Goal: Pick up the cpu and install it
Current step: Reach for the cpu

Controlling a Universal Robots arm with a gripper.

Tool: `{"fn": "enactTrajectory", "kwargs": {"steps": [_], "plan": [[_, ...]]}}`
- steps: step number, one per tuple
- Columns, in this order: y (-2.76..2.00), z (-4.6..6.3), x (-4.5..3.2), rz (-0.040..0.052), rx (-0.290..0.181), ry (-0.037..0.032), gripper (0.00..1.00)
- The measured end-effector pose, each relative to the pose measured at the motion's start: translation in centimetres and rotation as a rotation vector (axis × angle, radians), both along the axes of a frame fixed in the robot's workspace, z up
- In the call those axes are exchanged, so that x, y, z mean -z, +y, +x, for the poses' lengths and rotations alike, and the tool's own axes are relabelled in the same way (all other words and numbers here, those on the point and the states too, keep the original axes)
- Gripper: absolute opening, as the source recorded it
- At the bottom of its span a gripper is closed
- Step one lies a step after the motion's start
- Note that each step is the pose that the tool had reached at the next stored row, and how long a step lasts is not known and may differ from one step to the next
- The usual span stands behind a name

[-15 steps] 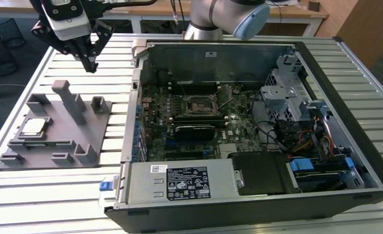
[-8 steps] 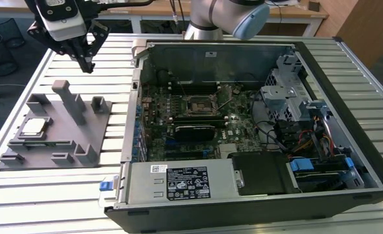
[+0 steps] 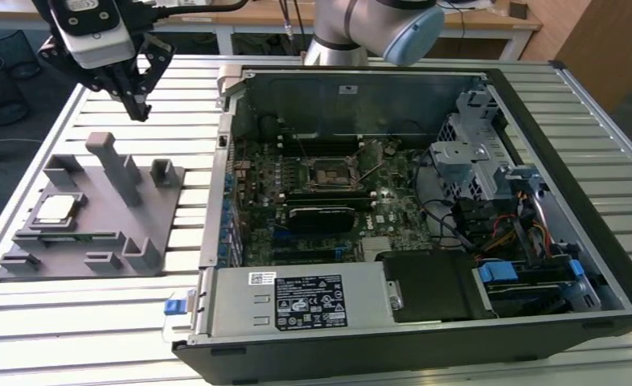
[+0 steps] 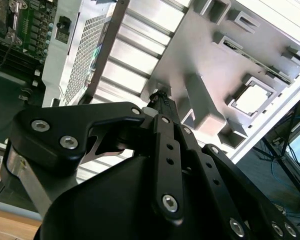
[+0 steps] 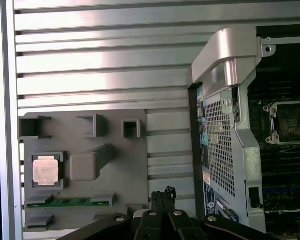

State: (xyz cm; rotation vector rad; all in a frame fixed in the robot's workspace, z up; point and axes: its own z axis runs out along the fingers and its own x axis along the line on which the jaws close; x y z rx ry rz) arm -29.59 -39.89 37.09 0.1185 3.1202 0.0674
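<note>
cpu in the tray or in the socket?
In the grey fixture tray. The cpu lies flat in one of its recesses; the motherboard socket shows no silvery chip.

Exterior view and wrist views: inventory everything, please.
Flat square silvery metal cpu: one, silver, in a tray recess.
Grey plastic fixture tray: one, grey, on table, exterior view's left of case.
Thin green circuit strip: one, green, in a tray slot.
Open black metal computer case: one, black, on table.
Black square socket: one, black, inside case.
Slatted metal table: one, silver, beneath everything.
Black gripper: one, black, shut, empty, above table beside tray.
</note>
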Motion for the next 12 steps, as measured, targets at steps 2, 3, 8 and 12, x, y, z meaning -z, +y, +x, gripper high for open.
{"fn": "enactTrajectory", "kwargs": {"steps": [2,3,8,12], "plan": [[0.00,-0.16,0.02,-0.0001,0.000,0.0001,0.11],[0.00,-0.25,0.03,0.0000,0.000,0.0002,0.11],[0.00,-0.67,0.08,0.0000,0.000,0.0003,0.11],[0.00,-1.00,0.13,0.0000,0.000,0.0004,0.11]]}}
